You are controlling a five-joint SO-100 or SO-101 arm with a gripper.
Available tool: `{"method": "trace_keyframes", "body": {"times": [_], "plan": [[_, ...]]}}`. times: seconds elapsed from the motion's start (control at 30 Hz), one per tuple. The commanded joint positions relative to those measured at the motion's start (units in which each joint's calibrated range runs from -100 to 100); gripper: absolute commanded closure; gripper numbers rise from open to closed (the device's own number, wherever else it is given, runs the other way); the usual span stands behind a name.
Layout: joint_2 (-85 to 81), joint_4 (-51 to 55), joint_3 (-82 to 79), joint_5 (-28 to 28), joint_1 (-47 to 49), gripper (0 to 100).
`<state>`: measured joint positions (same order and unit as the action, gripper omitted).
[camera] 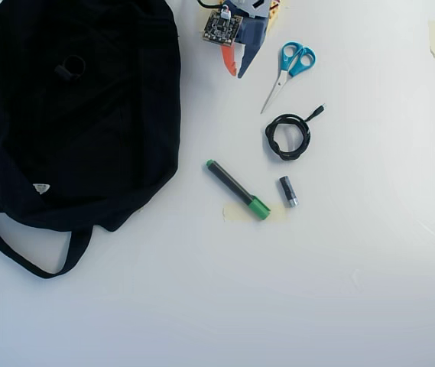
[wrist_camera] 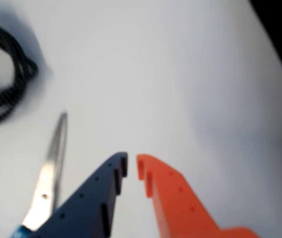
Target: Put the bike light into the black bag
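The gripper (wrist_camera: 132,166) was all but closed, with only a thin slit between its blue and orange fingertips, and it held nothing; in the wrist view bare white table (wrist_camera: 180,74) lay under the tips. The bike light (camera: 70,67) appeared as a small ring-shaped lump on the dark cloth of the black bag (camera: 125,138), well off to the orange finger's side of the tool and about level with its tips. Whether it sat inside the opening or merely on top of the fabric could not be told. If it was only on top, the sound approach would be to spread the jaws wide before swinging across, come down over the block rather than the floppy loop, and avoid pinching cloth with it. If it was already in, the arm needed only to keep clear of the bag. On the blue finger's side the scissors (camera: 290,69) lay just beside the tool, with the coiled cable (camera: 288,136) beyond them. Ahead of the tips were a green-capped marker (camera: 236,189) and a small cylinder (camera: 287,191).
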<state>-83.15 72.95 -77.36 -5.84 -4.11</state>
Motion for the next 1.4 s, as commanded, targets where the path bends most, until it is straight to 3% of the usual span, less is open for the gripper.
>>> {"method": "trace_keyframes", "body": {"times": [0.0,0.23,0.33,1.37], "plan": [[-5.98,-0.86,-4.58,2.17,0.45,98],[-13.04,-0.43,-16.71,8.46,-0.15,98],[-15.11,-0.77,-22.10,8.46,0.52,98],[-16.02,-0.43,-21.92,8.20,1.27,98]]}}
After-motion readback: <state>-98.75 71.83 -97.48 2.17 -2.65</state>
